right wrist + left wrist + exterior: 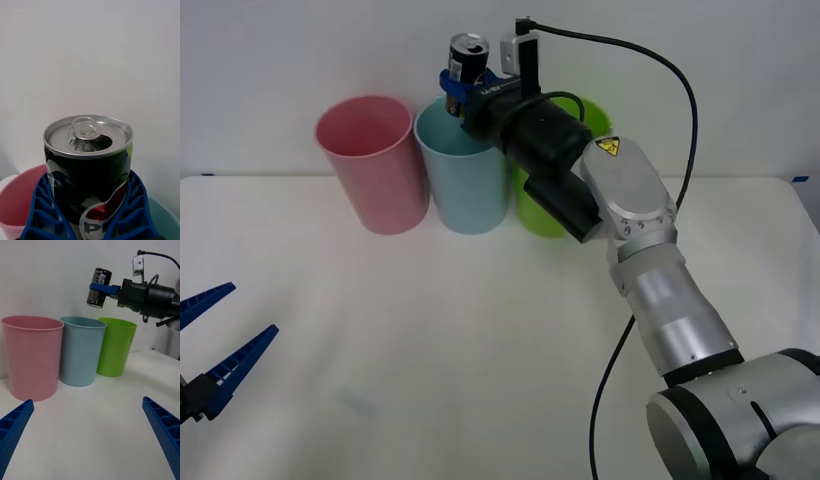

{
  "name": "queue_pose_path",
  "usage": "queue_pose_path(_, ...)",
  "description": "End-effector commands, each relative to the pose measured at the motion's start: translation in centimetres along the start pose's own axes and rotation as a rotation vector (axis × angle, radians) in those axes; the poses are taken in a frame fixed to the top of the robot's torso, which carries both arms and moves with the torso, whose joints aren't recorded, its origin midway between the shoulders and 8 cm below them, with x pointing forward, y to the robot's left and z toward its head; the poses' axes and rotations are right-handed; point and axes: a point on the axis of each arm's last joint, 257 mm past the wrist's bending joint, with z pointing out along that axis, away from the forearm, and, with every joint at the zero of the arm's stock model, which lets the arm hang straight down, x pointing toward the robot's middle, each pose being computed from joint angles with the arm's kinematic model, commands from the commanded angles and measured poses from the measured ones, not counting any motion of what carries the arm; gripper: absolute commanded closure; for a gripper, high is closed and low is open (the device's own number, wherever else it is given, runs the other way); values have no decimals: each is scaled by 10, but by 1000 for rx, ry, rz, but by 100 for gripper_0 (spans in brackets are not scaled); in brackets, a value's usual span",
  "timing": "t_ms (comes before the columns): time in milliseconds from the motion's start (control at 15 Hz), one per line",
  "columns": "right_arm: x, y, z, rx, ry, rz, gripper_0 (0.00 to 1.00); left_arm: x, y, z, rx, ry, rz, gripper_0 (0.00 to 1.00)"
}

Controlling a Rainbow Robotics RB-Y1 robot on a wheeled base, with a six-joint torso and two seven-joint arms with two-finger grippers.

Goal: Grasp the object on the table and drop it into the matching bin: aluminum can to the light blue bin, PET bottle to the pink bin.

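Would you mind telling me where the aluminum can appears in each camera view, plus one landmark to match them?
Front view: aluminum can top centre, held above the light blue bin.
Right wrist view: can between the right gripper fingers.
Left wrist view: can above the bins.
Shared landmark: pink bin.

I see a lab test bench: bare white table [430,350], blank white wall [300,50], cabled robot arm [650,260].
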Motion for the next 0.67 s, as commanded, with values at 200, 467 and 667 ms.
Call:
queue_pose_path(200,0,-19,11,69,13,-40,100,0,0,0,0,0,0,0)
queue_pose_path(467,2,-15,11,62,17,-55,100,0,0,0,0,0,0,0)
queue_pose_path(667,3,-13,12,57,20,-59,100,0,0,0,0,0,0,0)
